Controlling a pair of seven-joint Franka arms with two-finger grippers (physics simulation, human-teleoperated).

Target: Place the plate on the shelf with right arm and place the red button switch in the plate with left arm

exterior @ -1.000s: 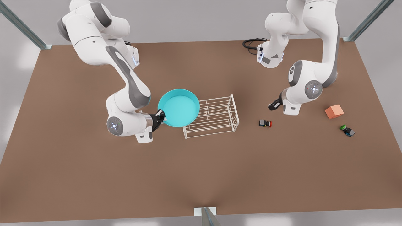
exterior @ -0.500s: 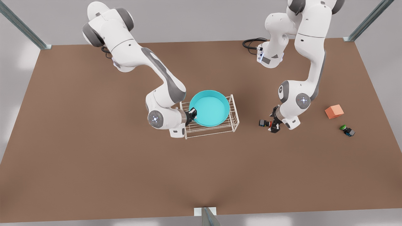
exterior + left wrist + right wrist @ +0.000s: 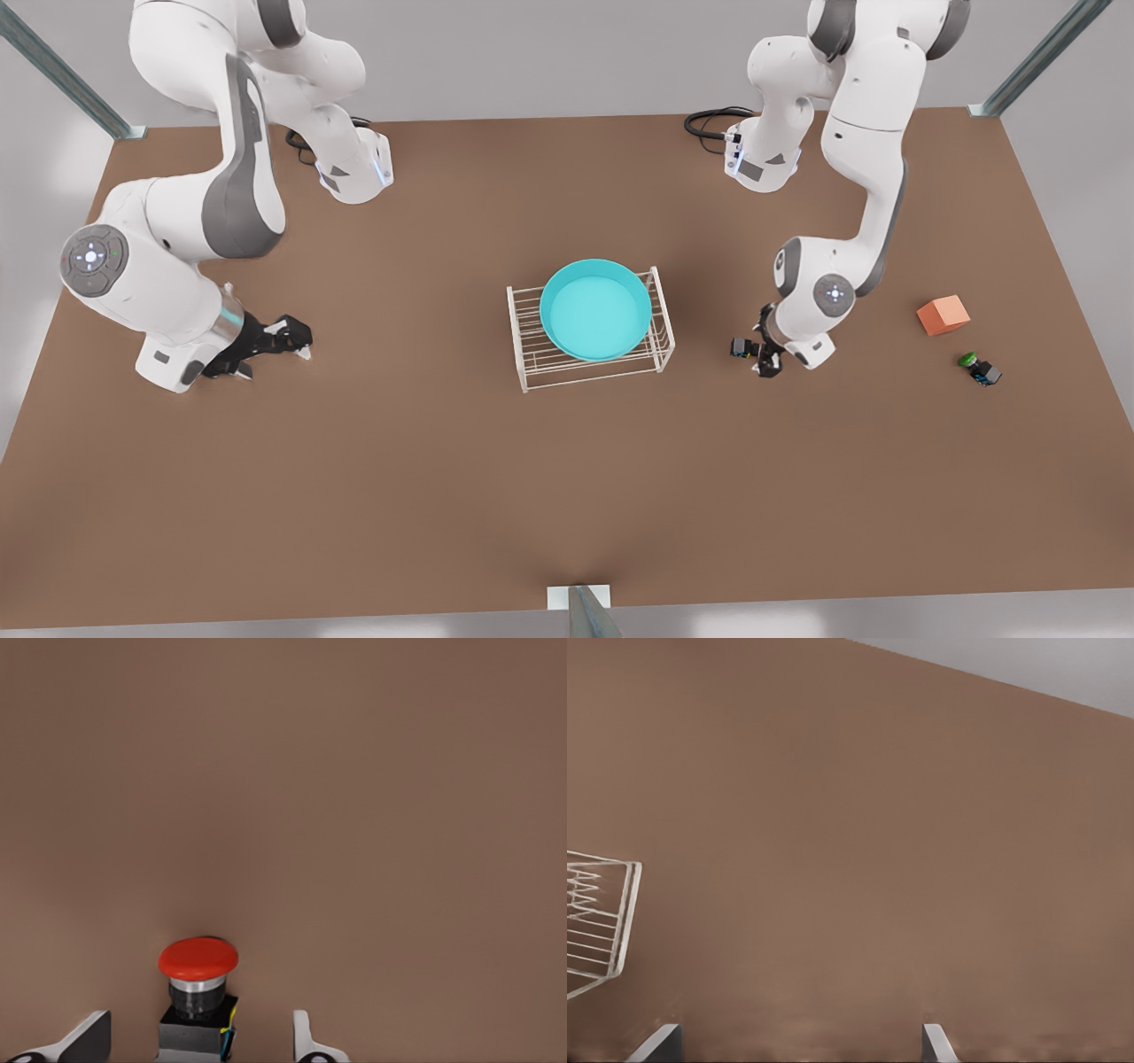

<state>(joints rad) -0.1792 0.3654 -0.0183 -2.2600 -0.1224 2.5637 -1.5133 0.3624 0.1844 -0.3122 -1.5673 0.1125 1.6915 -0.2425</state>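
Brown tabletop (image 3: pixel 443 487) runs flat under both arms and carries every item. We start at the left gripper (image 3: pixel 765 354), low at about 3 o'clock from the table's centre. Its fingers (image 3: pixel 306 1041) stand apart, one on each side of the red button switch (image 3: pixel 198 992), and in the left wrist view a clear gap shows between each finger and the dark body. In the front view the red button switch (image 3: pixel 742 347) sits on the table just beside that gripper, well apart from the shelf (image 3: pixel 532 368).

We judge the step in hand to be the grasp of the switch. To do it well, we close on the blocky body below the red cap, not on the rounded cap, which would likely slip. We keep the body about midway between the fingers, as it sits now, since an uneven squeeze may push or tip it.

Outward from there, the plate (image 3: pixel 595 310) rests on the gridded top of the shelf, near the table's centre, so the right arm's part looks done. Once the switch is held, we lift it above the plate's rim before carrying it across.

The right gripper (image 3: pixel 282 337) waits at about 9 o'clock, fingers spread and empty. An orange cube (image 3: pixel 943 315) and a green-capped switch (image 3: pixel 978 367) lie beyond the left arm, near 3 o'clock; we leave them alone.
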